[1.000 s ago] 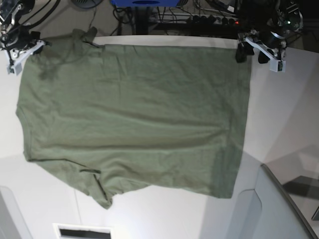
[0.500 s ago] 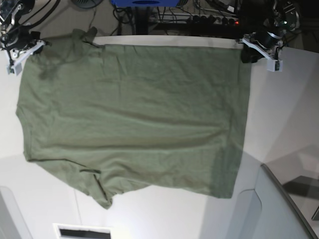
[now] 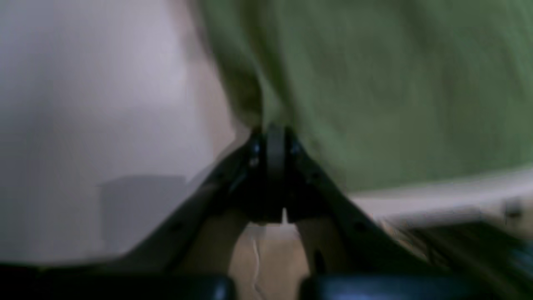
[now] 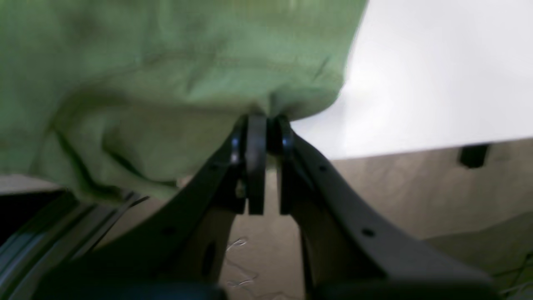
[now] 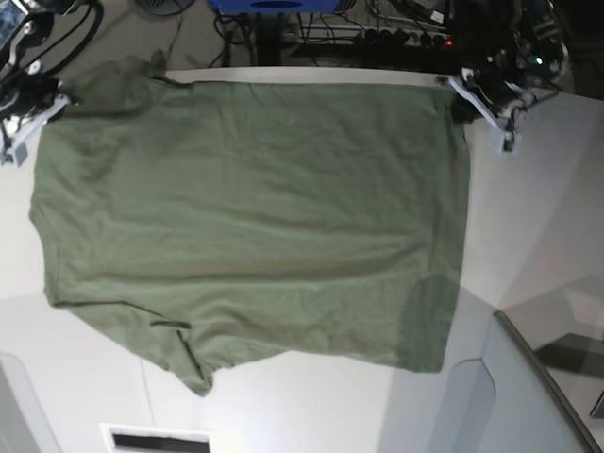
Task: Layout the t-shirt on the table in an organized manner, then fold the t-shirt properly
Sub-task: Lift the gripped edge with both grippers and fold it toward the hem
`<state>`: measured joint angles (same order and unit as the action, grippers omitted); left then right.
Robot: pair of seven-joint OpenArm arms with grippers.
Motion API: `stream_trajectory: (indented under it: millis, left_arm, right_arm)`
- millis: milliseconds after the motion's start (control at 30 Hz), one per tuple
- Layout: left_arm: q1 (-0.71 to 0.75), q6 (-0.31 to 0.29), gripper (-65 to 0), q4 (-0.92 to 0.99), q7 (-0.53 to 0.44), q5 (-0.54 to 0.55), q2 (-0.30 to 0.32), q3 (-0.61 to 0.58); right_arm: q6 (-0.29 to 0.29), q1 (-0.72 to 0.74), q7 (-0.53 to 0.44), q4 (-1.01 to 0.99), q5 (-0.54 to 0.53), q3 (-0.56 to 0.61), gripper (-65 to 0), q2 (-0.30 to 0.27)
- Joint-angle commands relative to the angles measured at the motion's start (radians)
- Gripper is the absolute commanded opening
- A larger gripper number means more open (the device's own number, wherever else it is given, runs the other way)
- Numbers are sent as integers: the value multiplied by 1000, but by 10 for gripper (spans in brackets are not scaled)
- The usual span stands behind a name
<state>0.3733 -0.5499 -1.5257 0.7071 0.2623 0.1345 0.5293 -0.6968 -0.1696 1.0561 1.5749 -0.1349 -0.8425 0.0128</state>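
- Across the lower and middle part of the base view, the t-shirt (image 5: 250, 222) is lying nearly flat on the table (image 5: 538, 208), with one sleeve pointing toward the bottom edge of the frame and the hem side running down the right.
- At the upper right of the base view, the left gripper (image 5: 460, 102) is pinching the shirt's far hem corner; in the left wrist view its jaws are meeting with a fold of green cloth caught between them, right at the table's far edge.
- At the upper left of the base view, the right gripper (image 5: 40, 104) is gripping the far shoulder region beside the second sleeve, which is bunching at the table's edge; in the right wrist view the jaws are standing almost together on a gathered ridge of fabric.
- Both arms are reaching in from the far side, grippers low over the tabletop and angled toward the shirt.
- Judged step: the layout is finishing and the first fold is beginning, both far corners being held.
- Judged next move: opening the right gripper and moving it a little further along the shirt's edge to grip again, the cloth staying flat on the table.
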Motion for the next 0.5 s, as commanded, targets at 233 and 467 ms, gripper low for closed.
stream_trajectory:
  millis: [233,467]
  left_arm:
    - [-104,-2,-650,-29,18,9,12,4]
    - [-142,-2,-650,-34,61,9,11,-24]
  right_arm:
    - [-1,89,85,22,-10,-2,-614,-57]
    - [-1,121,154,25,-10,-1,-609,-87]
